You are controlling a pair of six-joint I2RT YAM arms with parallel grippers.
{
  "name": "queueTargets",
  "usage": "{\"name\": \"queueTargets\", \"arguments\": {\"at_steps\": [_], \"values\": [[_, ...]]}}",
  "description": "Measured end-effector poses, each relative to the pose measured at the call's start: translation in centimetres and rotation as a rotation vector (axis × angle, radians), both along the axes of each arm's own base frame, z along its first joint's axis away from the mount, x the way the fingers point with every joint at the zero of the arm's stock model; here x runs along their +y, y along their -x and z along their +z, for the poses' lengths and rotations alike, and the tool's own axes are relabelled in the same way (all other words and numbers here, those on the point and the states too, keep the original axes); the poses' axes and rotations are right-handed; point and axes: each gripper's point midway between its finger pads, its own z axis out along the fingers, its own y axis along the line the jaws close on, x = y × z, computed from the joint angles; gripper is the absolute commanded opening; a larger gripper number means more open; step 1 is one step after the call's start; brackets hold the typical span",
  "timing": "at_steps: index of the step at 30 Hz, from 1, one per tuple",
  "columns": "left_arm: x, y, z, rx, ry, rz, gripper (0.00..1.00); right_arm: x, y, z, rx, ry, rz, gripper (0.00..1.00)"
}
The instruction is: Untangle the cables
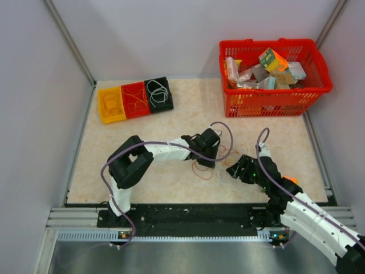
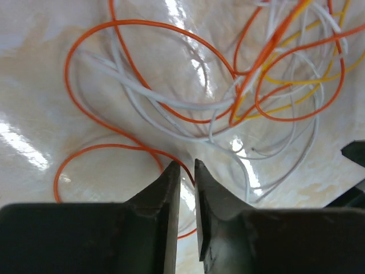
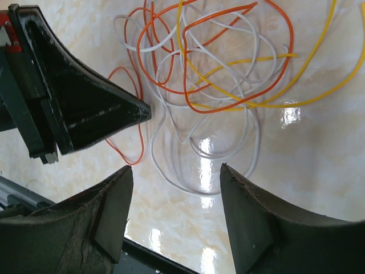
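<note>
The cables (image 1: 201, 168) lie snarled on the tabletop between my two grippers. In the left wrist view an orange cable (image 2: 145, 23), white cables (image 2: 142, 91) and a yellow one (image 2: 285, 81) cross each other. My left gripper (image 2: 187, 165) (image 1: 207, 161) is down at the tangle's edge. Its jaws are nearly together with a narrow gap, and an orange strand runs across that gap. My right gripper (image 3: 175, 168) (image 1: 231, 170) hangs wide open and empty just short of a white loop (image 3: 188, 190). Orange (image 3: 288, 57) and yellow (image 3: 285, 106) strands lie beyond it.
Yellow (image 1: 111, 104), red (image 1: 135, 99) and black (image 1: 158, 93) bins holding coiled cords sit at the back left. A red basket (image 1: 268, 104) full of packages stands at the back right. In the right wrist view the left gripper's finger (image 3: 85, 108) is close by, at the upper left.
</note>
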Motion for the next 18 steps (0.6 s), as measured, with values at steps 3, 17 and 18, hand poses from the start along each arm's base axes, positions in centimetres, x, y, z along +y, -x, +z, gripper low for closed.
{"name": "queueTargets", "arguments": {"at_steps": [3,17,18], "values": [[0.4,-0.5,-0.2,-0.008,-0.025,0.035,0.00,0.1,0.2,-0.2,0.006,-0.002,0.009,0.62],[7.2,-0.8,24.4,-0.540,0.326,0.112,0.00,2.4,-0.2,-2.2,0.076,0.008,0.113,0.38],[8.1,-0.2,27.5,-0.603,0.392,0.109,0.00,2.6,-0.4,-2.3,0.079,0.010,0.119,0.39]]}}
